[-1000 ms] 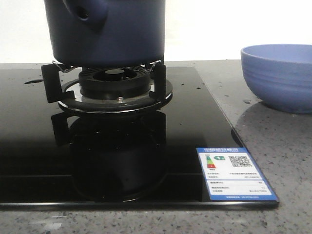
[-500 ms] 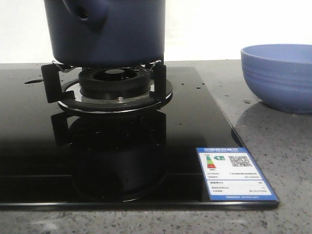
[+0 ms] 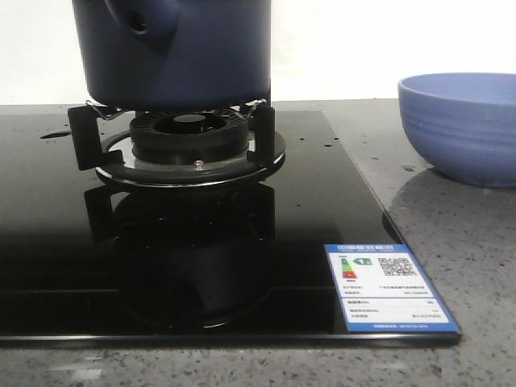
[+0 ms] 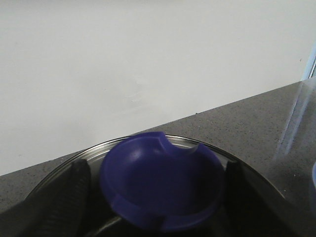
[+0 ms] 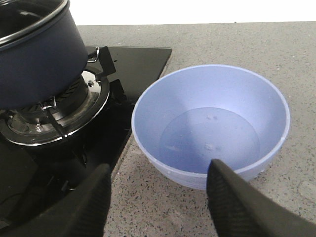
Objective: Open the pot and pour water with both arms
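The dark navy pot stands on the gas burner, its stub handle with the round hole facing the front. In the right wrist view the pot carries a steel-rimmed lid. My left gripper straddles the lid's blue knob, one finger on each side, with a thin dark gap showing on one side. My right gripper is open over the counter, between the hob and the bowl. Of water I see only a shallow pool in the bowl.
A periwinkle ribbed bowl sits on the speckled counter right of the black glass hob; in the right wrist view the bowl lies just beyond my fingers. An energy label is stuck on the hob's front right corner. A white wall is behind.
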Tool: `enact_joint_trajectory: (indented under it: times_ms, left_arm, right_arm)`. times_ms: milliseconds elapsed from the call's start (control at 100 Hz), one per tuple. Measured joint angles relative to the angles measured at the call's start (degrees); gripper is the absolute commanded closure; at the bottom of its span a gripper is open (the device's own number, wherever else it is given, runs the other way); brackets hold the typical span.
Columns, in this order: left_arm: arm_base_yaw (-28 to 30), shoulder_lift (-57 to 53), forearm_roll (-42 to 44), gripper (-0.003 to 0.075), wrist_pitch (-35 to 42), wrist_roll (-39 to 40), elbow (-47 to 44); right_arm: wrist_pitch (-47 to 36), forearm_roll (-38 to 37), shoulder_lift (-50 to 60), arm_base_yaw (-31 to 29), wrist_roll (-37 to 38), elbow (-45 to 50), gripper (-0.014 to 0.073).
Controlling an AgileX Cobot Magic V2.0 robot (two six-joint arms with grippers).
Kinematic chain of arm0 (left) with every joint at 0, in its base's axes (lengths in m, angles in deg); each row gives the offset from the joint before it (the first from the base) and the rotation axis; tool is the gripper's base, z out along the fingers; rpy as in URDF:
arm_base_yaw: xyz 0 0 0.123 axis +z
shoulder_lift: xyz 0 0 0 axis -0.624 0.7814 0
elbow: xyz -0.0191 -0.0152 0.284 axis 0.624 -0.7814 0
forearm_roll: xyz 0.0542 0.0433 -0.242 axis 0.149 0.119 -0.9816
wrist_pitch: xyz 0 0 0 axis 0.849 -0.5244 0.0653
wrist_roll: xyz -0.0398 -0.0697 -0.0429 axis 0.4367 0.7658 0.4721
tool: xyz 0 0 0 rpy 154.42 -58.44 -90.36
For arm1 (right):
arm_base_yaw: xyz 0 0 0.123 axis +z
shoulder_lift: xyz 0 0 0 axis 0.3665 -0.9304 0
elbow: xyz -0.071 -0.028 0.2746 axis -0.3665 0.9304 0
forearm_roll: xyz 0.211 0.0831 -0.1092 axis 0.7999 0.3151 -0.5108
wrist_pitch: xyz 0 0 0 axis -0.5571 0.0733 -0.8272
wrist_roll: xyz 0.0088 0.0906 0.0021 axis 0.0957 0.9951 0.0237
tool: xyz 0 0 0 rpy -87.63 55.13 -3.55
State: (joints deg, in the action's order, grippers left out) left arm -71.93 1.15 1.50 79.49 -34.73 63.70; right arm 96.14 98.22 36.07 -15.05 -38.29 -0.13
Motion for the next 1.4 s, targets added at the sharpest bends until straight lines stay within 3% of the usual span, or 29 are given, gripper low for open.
enact_joint_trajectory:
  times_ms: [870,1399]
  left_arm:
    - [-0.96,2.03,0.92,0.0218,1.88,0.0,0.0]
    - [-0.95,2.53,0.92,0.0346,3.68,0.0,0.0]
  right_arm:
    - [0.16,0.1,0.0,0.0,-0.1,0.0,0.0206]
    - [0.72,0.1,0.0,0.0,-0.24,0.0,0.0206]
